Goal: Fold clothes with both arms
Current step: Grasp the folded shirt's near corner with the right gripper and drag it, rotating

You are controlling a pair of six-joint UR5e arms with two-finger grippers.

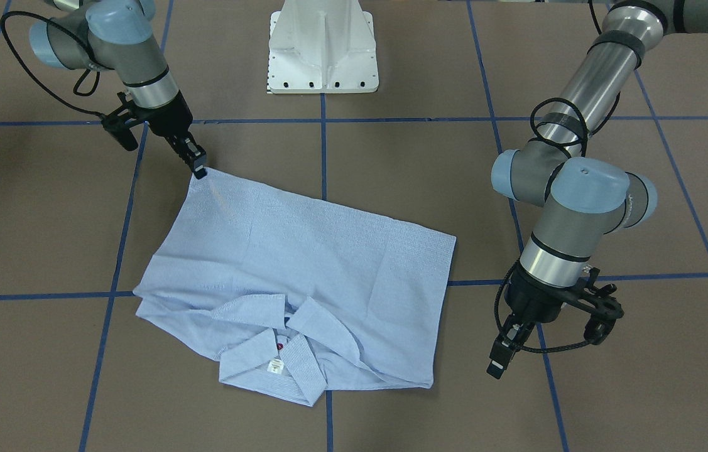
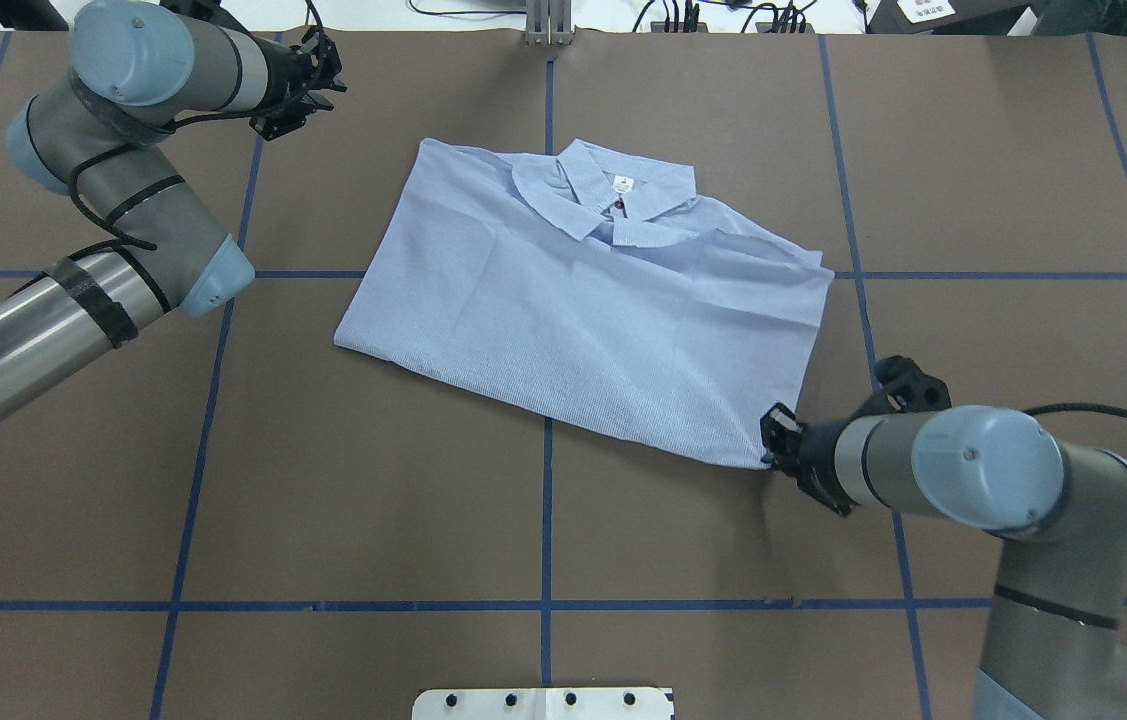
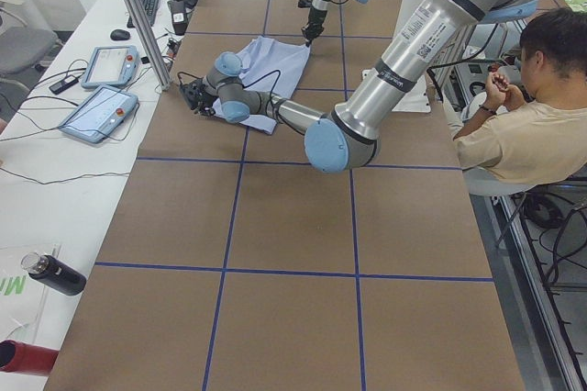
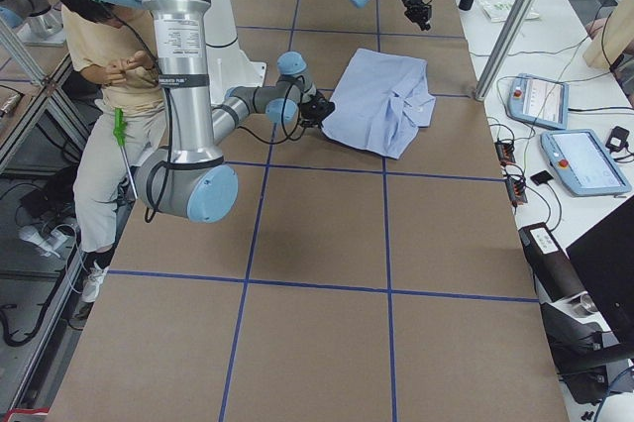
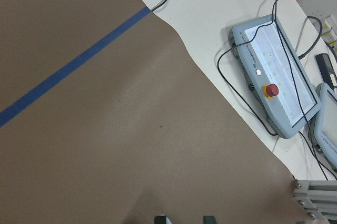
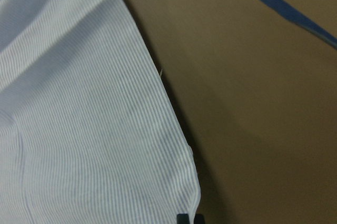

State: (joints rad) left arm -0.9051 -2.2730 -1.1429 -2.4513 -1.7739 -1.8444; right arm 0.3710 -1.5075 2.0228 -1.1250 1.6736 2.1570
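The right end effector [image 6: 189, 219] has its two fingertips almost together, and the corner of the shirt [image 2: 583, 300] is pinched between them; this is the hem corner nearest to the robot on its right side. In the right wrist view the hem beside this corner throws a dark shadow on the desk [image 2: 373, 480], so the edge stands a little off the surface there. The right arm [image 2: 983, 470] comes in low from the robot's right side and points toward the cloth. The left end effector [image 5: 183, 220] is opened, with a clear gap between its fingertips, and it has hold of nothing. It hangs over bare brown desk at the far edge, apart from the shirt, near a grey control tablet with a red button [image 5: 274, 77] that lies on the white bench beside the desk. The left arm [image 2: 123, 200] bends back on itself to reach there. The shirt lies folded in the middle of the desk, sleeves tucked out of sight, with its collar [image 2: 613, 195] on the side away from the robot. The small white neck label [image 2: 623, 183] and one red button [image 2: 620, 204] show at the collar.
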